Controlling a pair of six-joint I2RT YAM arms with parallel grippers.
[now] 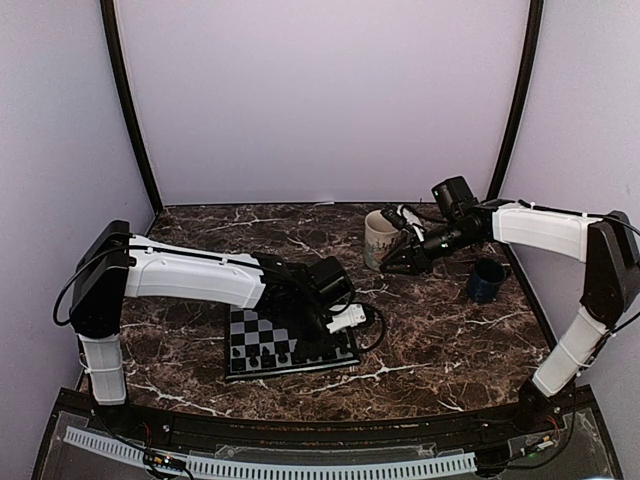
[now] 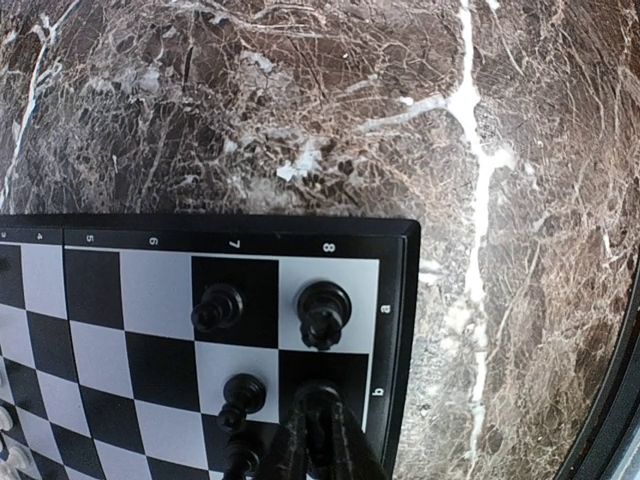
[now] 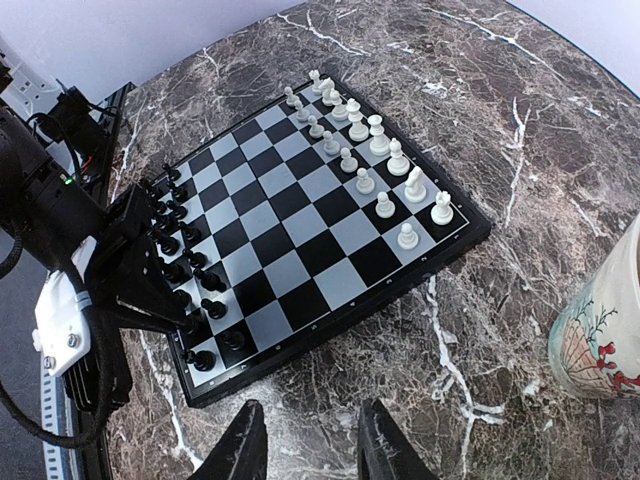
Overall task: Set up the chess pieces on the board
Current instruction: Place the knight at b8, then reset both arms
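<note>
Inside a pale lilac enclosure, a dark marble table [image 1: 440, 340] carried the work. The left arm [image 1: 190, 275] stretched low across it to reach the board [image 1: 250, 338], which lay near the front edge and left of centre. The right arm [image 1: 545, 228] stood off near the back, beside a patterned mug [image 1: 379, 240] and a dark blue cup [image 1: 487, 281], apparently kept clear so the two arms would not clash over the squares.

The white pieces [image 3: 372, 150] stood in two rows along one edge of the board, the black pieces [image 3: 185, 265] crowded along the opposite edge. That side looked close to complete.

The left gripper [image 2: 318, 425] pointed down at the corner of the black side, its jaws pinched almost together on a black piece [image 2: 317, 391] resting on the dark square next to the corner. The placing looked all but done. Two neighbours, one [image 2: 324, 312] on the corner square and one [image 2: 218, 307] beside it, stood just ahead, so any lift called for a straight rise.

The right gripper [image 3: 312, 445] hung part open with nothing between its fingers, aimed at the board from a distance.
</note>
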